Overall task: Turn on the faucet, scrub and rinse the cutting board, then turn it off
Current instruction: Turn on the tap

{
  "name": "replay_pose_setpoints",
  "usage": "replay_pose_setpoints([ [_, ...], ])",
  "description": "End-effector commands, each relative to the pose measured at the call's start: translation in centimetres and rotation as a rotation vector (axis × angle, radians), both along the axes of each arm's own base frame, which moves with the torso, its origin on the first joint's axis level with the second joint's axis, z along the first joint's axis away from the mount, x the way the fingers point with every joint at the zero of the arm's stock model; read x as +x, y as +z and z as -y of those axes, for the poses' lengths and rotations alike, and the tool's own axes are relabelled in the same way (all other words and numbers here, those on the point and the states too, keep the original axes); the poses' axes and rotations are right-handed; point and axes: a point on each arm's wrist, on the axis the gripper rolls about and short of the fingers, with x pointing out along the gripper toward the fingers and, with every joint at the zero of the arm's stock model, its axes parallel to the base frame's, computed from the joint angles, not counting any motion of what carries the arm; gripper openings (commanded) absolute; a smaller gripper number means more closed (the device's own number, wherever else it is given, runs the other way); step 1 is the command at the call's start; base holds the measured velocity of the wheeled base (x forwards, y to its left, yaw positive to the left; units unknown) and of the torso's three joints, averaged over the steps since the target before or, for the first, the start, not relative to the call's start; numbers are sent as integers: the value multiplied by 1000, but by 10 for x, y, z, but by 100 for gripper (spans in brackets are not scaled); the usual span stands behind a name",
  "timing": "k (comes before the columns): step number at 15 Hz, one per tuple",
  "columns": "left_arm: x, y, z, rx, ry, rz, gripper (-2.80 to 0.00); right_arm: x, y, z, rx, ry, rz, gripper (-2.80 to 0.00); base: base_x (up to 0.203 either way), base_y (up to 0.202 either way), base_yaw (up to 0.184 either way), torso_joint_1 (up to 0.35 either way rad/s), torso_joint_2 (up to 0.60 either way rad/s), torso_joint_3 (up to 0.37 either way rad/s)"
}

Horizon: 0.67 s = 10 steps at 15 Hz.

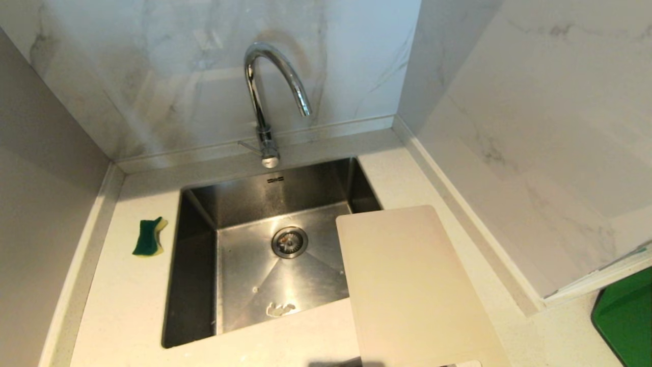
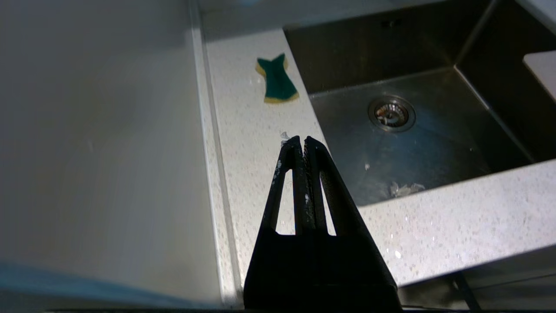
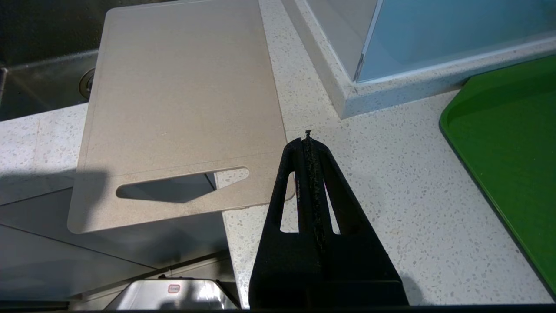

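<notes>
A green-and-yellow sponge (image 1: 150, 237) lies left of the steel sink (image 1: 196, 285).

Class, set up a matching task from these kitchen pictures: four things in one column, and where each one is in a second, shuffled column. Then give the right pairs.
Things:
1. sponge
2. cutting board
3. faucet
4. green tray

Places:
A. behind the sink, by the wall
B. on the counter, left of the sink
C. at the far right, on the counter
D. on the counter's right side, one corner over the basin

Pairs: 1-B, 2-D, 3-A, 4-C
</notes>
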Motion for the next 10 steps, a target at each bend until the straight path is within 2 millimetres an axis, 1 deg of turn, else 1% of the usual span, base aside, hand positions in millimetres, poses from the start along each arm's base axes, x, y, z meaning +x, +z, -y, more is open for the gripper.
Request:
replay_pose_setpoints([
  [1, 23, 32, 0, 23, 20, -76, -280, 0, 0, 0, 1, 0, 0, -280, 0, 0, 0, 0, 0, 0],
  [4, 45, 61, -1, 45, 43, -106, -280, 0, 0, 0, -1, 0, 0, -280, 0, 0, 0, 0, 0, 0],
  [7, 66, 79, -2, 58, 69, -117, -280, 0, 0, 0, 0, 1, 0, -280, 0, 0, 0, 0, 0, 0],
  [10, 86, 93, -9, 72, 176, -118, -280, 0, 0, 0, 0, 0, 0, -280, 0, 0, 0, 0, 0, 0],
])
